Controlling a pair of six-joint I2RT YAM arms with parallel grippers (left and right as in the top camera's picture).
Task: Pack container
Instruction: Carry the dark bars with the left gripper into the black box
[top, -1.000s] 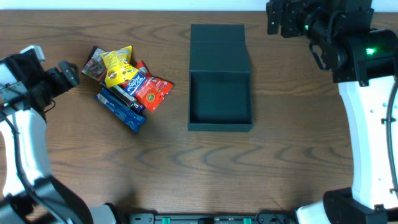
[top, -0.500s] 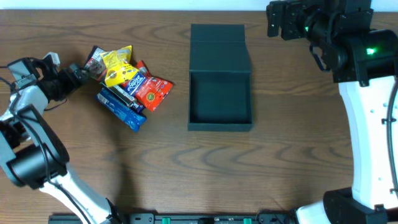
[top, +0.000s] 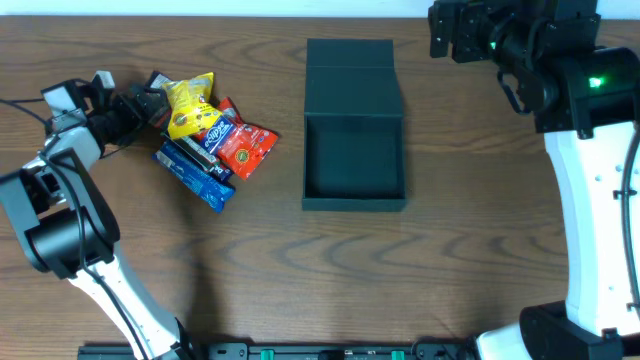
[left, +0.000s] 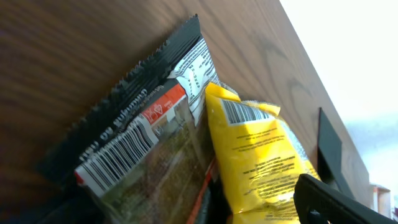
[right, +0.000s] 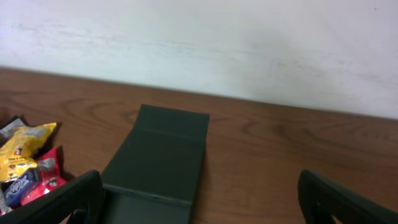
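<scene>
The container, a dark teal-grey open box, sits at the table's centre with its flap lid lying flat behind it. It holds nothing. A pile of snack packets lies to its left: a yellow packet, a red packet, a blue bar and a dark packet. My left gripper is open at the pile's left edge. In the left wrist view its jaws span the dark barcode packet and the yellow packet. My right gripper is open and empty, high to the right of the box, whose lid shows in the right wrist view.
A white wall runs along the table's far edge. Bare brown wood lies in front of and to the right of the box. The right arm's white base stands at the right edge.
My left gripper has moved right and toward the back, from the table's left edge up to the snack pile. The right arm, the box and the packets have not moved.
</scene>
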